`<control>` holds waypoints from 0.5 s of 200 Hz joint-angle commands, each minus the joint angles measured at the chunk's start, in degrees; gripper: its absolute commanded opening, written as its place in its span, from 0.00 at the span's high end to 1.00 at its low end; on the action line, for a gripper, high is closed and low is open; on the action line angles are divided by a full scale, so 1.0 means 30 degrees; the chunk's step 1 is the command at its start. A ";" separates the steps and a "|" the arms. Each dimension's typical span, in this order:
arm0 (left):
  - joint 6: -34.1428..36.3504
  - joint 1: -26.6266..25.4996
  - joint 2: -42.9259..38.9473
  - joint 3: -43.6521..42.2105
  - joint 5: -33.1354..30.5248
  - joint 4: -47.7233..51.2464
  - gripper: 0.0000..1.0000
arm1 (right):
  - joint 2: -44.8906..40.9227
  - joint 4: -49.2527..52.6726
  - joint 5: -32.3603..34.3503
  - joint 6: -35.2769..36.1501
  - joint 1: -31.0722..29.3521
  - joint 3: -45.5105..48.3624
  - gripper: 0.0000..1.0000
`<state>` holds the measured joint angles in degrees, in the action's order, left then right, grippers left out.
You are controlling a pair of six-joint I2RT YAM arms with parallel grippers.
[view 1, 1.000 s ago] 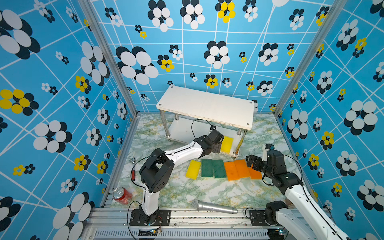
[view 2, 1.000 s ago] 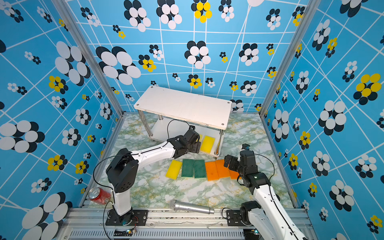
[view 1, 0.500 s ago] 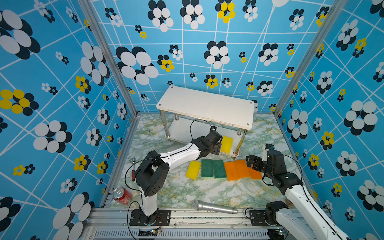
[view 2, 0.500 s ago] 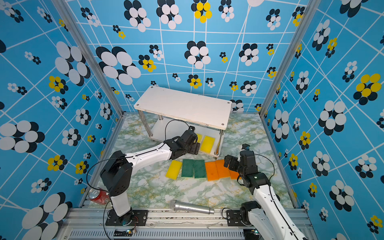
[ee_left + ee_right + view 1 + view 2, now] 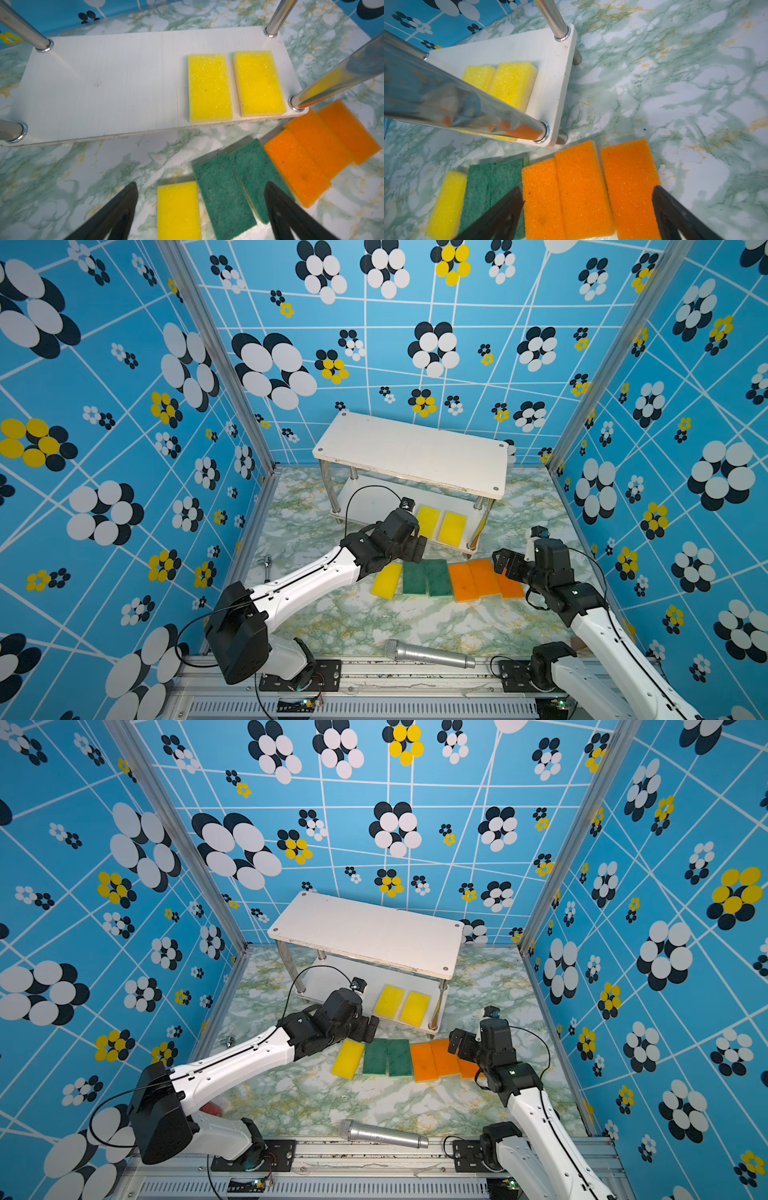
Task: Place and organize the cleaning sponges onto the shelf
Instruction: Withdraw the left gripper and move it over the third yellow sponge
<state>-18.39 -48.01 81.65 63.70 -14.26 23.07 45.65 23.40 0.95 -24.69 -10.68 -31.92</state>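
The shelf (image 5: 411, 452) stands at the back, and two yellow cleaning sponges (image 5: 209, 87) (image 5: 258, 83) lie side by side on its lower board (image 5: 104, 83). On the marble floor in front lies a row: one yellow sponge (image 5: 386, 580), two dark green (image 5: 414, 577) (image 5: 438, 577), three overlapping orange (image 5: 478, 578). My left gripper (image 5: 201, 185) hangs open and empty over the near ends of the floor yellow and green sponges. The right gripper (image 5: 587, 188) is open above the orange sponges (image 5: 581, 187), holding nothing.
A silver microphone (image 5: 428, 654) lies near the front rail. A small metal tool (image 5: 267, 562) sits by the left wall. A red can (image 5: 212, 1108) peeks from behind the left arm. Shiny shelf posts (image 5: 332, 76) stand close to both grippers.
The left gripper opened, left a second yellow sponge on the lower board beside the first, and drew back toward the floor row. The right arm stayed still.
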 commanded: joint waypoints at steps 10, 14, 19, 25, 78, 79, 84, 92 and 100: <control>-0.0754 0.0109 -0.0827 -0.1811 0.0712 0.2355 0.00 | 0.0289 -0.0017 -0.0140 -0.0043 0.0136 -0.0331 0.01; -0.0972 0.0112 -0.0964 -0.2056 0.0786 0.2333 0.01 | 0.0323 -0.0073 -0.0165 -0.0048 0.0159 -0.0317 0.01; -0.1231 0.0123 -0.1110 -0.2338 0.0906 0.2308 0.01 | 0.0348 -0.0094 -0.0194 -0.0061 0.0147 -0.0318 0.01; -0.1544 0.0122 -0.1286 -0.2610 0.1012 0.2250 0.01 | 0.0360 -0.0079 -0.0197 -0.0091 0.0146 -0.0288 0.01; -0.3725 0.0143 -0.1966 -0.4482 0.1378 0.1873 0.01 | 0.0424 -0.0151 -0.0086 -0.0018 0.0132 -0.0244 0.01; -0.3763 0.0148 -0.1949 -0.4508 0.1381 0.1882 0.01 | 0.0426 -0.0137 -0.0084 -0.0011 0.0132 -0.0251 0.01; -0.3909 0.0138 -0.1893 -0.4630 0.1338 0.1966 0.01 | 0.0448 -0.0152 -0.0083 -0.0004 0.0140 -0.0236 0.01; -0.4129 0.0132 -0.1777 -0.4806 0.1300 0.2085 0.01 | 0.0507 -0.0153 -0.0069 -0.0003 0.0147 -0.0282 0.01; -0.4331 0.0168 -0.1635 -0.4990 0.1297 0.2146 0.01 | 0.0548 -0.0179 -0.0072 -0.0003 0.0132 -0.0291 0.01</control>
<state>-27.73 -47.99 76.69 50.74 -10.90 28.32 46.74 23.40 0.93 -24.73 -10.68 -31.99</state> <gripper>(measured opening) 0.990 0.991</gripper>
